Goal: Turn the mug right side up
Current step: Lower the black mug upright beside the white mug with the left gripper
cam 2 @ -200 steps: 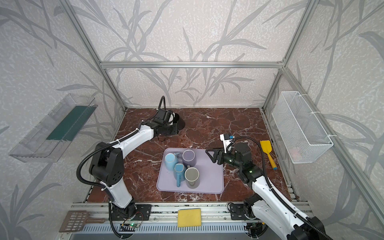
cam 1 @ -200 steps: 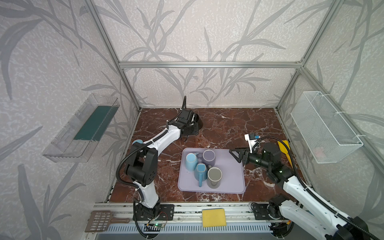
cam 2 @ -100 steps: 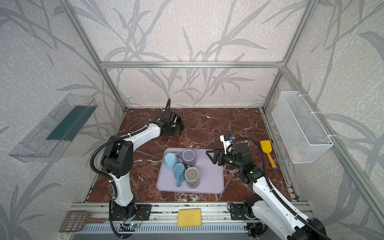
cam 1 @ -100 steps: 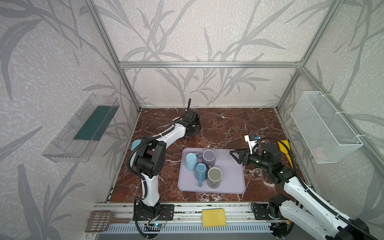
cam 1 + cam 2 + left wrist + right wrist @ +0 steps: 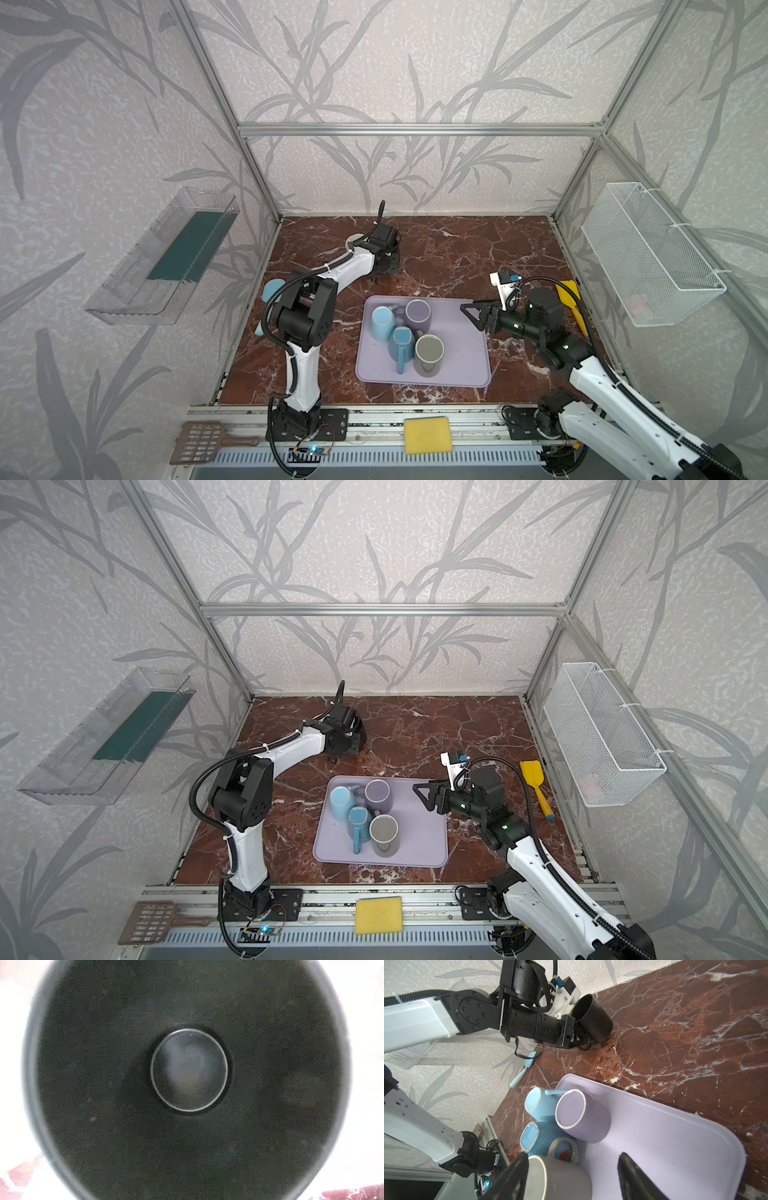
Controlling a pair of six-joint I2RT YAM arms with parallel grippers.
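The left gripper [image 5: 580, 1038] is closed on the tilted black mug [image 5: 592, 1017], near its handle, at the back of the marble table [image 5: 675, 1022]. This shows best in the right wrist view. The left wrist view shows just the mug's dark inside. The right gripper [image 5: 471, 312] hangs open and empty over the tray [image 5: 457, 365].

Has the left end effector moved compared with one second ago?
Yes. In both top views the left end effector, closed on the black mug, has come down, closer to the table.
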